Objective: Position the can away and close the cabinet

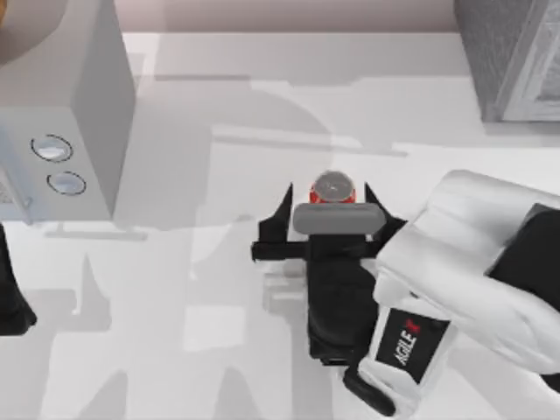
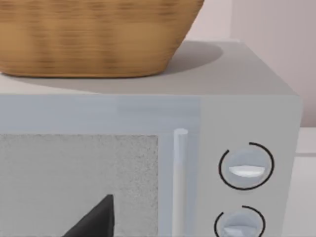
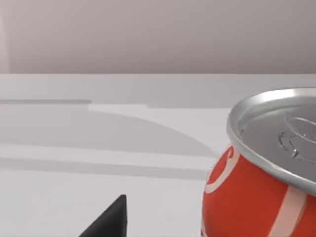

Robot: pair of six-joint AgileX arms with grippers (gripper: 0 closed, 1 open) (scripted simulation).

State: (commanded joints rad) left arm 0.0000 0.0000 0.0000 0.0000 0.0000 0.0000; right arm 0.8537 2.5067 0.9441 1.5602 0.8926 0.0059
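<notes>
The can (image 1: 333, 186), red with a silver round top, stands upright on the white table near the middle. My right gripper (image 1: 331, 208) is open, and its two black fingers sit on either side of the can without touching it. In the right wrist view the can (image 3: 261, 192) looms close, beside one black fingertip (image 3: 109, 219). The cabinet (image 1: 512, 57), dark speckled grey with a paler framed door panel, stands at the back right. My left arm (image 1: 12, 302) is parked at the table's left edge.
A smooth light-grey box with two round dials (image 1: 66, 105) stands at the back left. In the left wrist view that box (image 2: 247, 118) carries a wicker basket (image 2: 94, 34) on top, and a dark fingertip (image 2: 98, 219) points toward its front.
</notes>
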